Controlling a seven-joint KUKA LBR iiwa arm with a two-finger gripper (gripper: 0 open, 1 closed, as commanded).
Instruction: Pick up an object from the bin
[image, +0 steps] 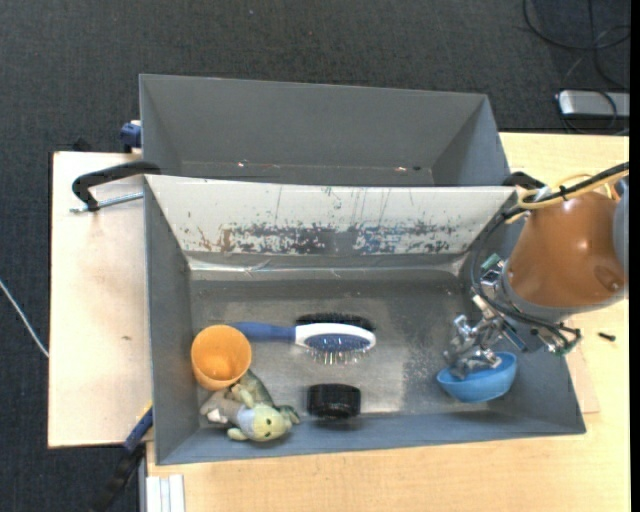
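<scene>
My gripper (470, 352) hangs at the bin's right side, its metal fingers pointing down into a small blue bowl (478, 381) that lies near the front right corner. The fingertips sit at the bowl's left rim; how wide they stand is not clear. A blue-and-white hairbrush (320, 336) lies in the middle of the floor, well left of the gripper. A black round puck (332, 401) sits in front of the brush.
An orange cup (221, 355) stands upright at the front left, with a small plush toy (250, 414) just in front of it. The arm's orange cover hangs over the bin's right wall.
</scene>
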